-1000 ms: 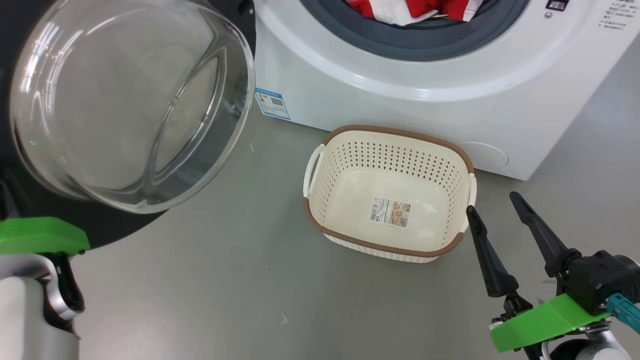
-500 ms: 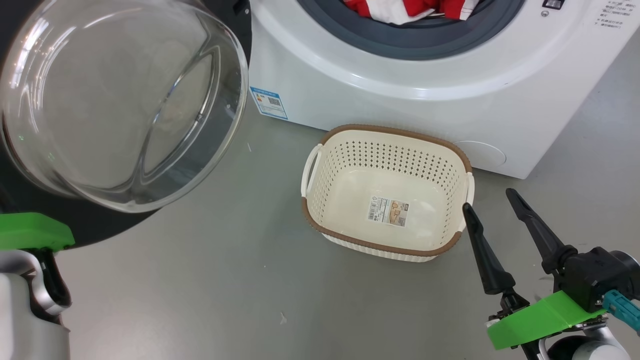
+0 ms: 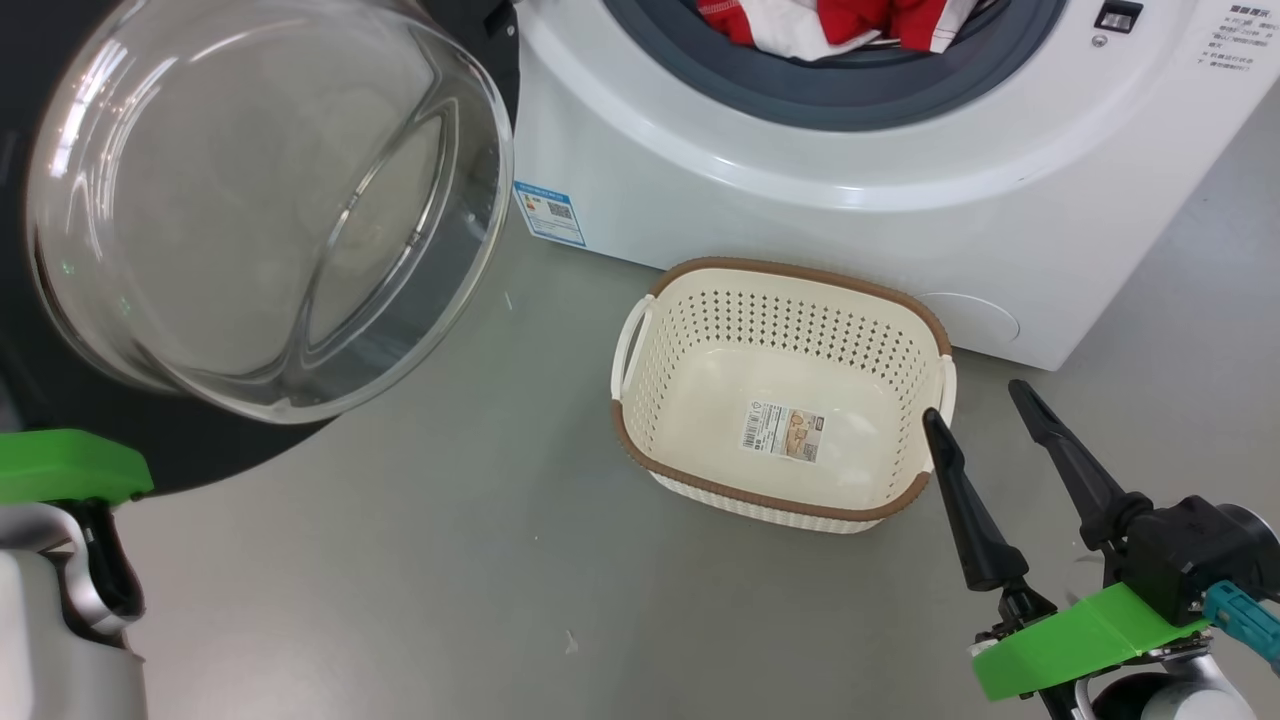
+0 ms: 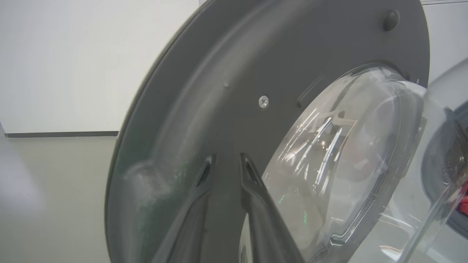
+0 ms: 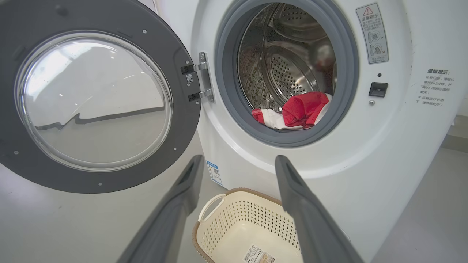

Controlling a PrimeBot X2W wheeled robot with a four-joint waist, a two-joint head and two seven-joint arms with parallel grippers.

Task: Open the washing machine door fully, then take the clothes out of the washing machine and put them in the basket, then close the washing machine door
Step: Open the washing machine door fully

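The washing machine door (image 3: pixel 270 210) stands swung open at the left, its glass bowl bulging toward me. My left gripper (image 4: pixel 226 160) is against the door's (image 4: pixel 219 91) grey inner face, fingers a little apart with nothing between them. Red and white clothes (image 3: pixel 830 20) lie in the mouth of the washing machine (image 3: pixel 800 200), and on the drum floor (image 5: pixel 299 109). The cream basket (image 3: pixel 750 492) sits empty on the floor before the machine. My right gripper (image 3: pixel 975 402) hangs open just right of the basket, and points at the machine's (image 5: pixel 384 153) front with the basket (image 5: pixel 237 219) below (image 5: pixel 239 160).
Grey floor spreads in front of the basket and under the door. The left arm's green mount (image 3: pixel 60 465) sits low at the left edge beneath the door rim. A blue sticker (image 3: pixel 550 212) marks the machine's lower left corner. A white wall (image 4: pixel 73 54) stands behind the door.
The head view has shifted slightly. The left arm's green mount has slid a little to the left. Door, basket and right gripper stand as before.
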